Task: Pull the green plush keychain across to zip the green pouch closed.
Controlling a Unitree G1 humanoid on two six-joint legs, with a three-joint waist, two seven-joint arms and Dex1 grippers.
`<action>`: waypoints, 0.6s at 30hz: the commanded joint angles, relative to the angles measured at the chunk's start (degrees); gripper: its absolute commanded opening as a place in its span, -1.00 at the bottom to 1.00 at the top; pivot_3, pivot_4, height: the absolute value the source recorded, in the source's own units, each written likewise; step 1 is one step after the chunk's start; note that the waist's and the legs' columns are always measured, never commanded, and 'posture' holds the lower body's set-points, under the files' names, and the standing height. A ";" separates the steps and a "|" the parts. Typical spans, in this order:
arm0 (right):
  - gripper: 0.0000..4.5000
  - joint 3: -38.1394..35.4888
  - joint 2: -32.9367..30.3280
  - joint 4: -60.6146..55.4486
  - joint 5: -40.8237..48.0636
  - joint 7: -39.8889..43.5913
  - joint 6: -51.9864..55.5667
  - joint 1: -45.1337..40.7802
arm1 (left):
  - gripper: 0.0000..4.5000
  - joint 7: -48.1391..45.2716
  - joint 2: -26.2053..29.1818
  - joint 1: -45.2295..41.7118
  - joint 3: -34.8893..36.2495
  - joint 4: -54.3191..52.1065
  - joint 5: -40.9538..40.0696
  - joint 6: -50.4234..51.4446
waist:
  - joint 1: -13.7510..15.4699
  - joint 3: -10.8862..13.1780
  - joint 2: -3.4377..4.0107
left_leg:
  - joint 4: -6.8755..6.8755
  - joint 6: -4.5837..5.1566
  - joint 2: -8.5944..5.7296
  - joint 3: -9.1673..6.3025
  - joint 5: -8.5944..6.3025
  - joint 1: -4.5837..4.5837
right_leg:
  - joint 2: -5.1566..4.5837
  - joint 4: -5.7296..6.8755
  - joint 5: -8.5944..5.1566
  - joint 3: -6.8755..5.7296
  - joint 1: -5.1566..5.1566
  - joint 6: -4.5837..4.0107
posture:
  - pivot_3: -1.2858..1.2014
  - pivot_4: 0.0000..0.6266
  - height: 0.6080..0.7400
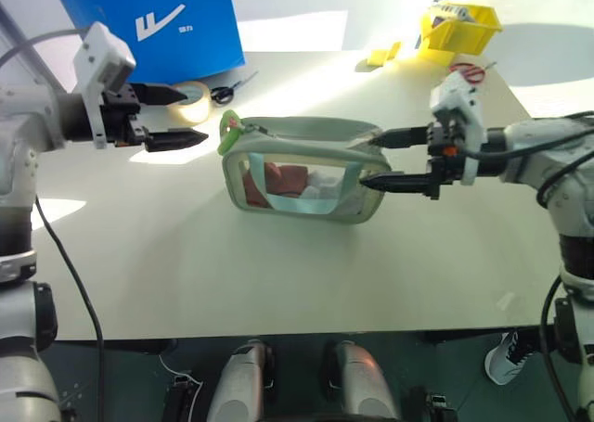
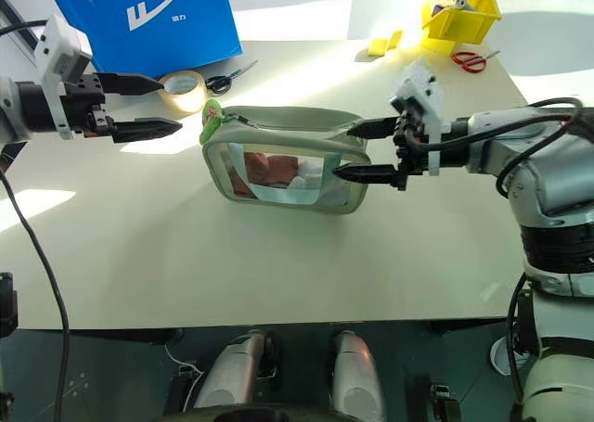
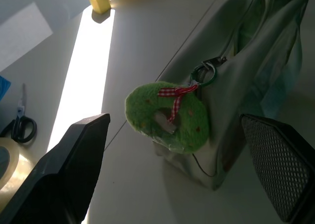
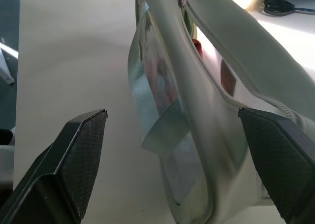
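left tool [image 1: 176,118] open, empty; right tool [image 1: 382,159] open astride green pouch [image 1: 299,170]

1. I saw a blue box [image 1: 153,19] with a white logo standing at the far left of the worktop [image 1: 278,274].
2. A tape roll [image 2: 183,90] lay just in front of it, black-handled scissors [image 2: 225,77] beside the roll.
3. A yellow bin [image 1: 459,25] sat at the far right corner, red-handled scissors [image 2: 471,61] near it.

Green pouch [image 1: 302,170] between open grippers
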 commanded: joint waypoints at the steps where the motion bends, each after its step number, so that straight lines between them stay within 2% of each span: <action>1: 0.42 0.59 0.65 0.95 -1.90 0.51 -3.03 -1.56 | 1.00 0.30 0.95 -0.50 1.59 -1.27 -0.23 -0.60 | 0.03 0.00 0.00 | 0.00 0.00 0.00 0.00 0.00 0.00 | 0.00 0.00 0.00 0.00 0.00 0.00 | 0.03 -0.52 1.00; 5: -0.53 2.67 2.24 2.03 -4.21 0.73 -5.39 -2.56 | 1.00 0.82 -0.04 0.53 1.60 -1.23 -0.90 0.07 | -0.07 0.00 0.00 | 0.01 -0.01 0.00 0.00 0.02 0.01 | 0.03 0.01 0.00 0.00 0.01 0.01 | 0.03 -0.52 1.00; 6: -0.71 3.15 2.43 2.14 -4.96 0.74 -6.13 -2.69 | 1.00 1.30 -0.57 1.05 1.68 -0.91 -1.02 0.25 | -0.07 0.00 0.00 | 0.01 -0.02 0.00 0.00 0.02 0.03 | 0.03 0.03 0.00 0.00 0.02 0.01 | 0.03 -0.52 1.00; 11: -0.71 3.25 2.34 1.46 -5.56 1.79 -6.58 -2.60 | 1.00 5.19 -4.11 3.93 1.92 1.78 -0.13 -1.43 | -0.05 -0.01 0.00 | 0.01 -0.03 0.02 0.01 0.03 0.19 | 0.05 0.09 0.00 0.00 0.14 0.01 | 0.03 -0.52 1.00; 18: -0.71 2.91 1.97 0.45 -5.47 2.63 -5.92 -2.07 | 1.00 9.27 -9.87 2.99 0.98 3.29 0.13 -1.15 | 0.04 -0.01 -0.02 | 0.04 -0.04 0.02 0.00 0.04 0.20 | 0.04 0.10 0.00 0.00 0.18 0.01 | 0.03 -0.52 1.00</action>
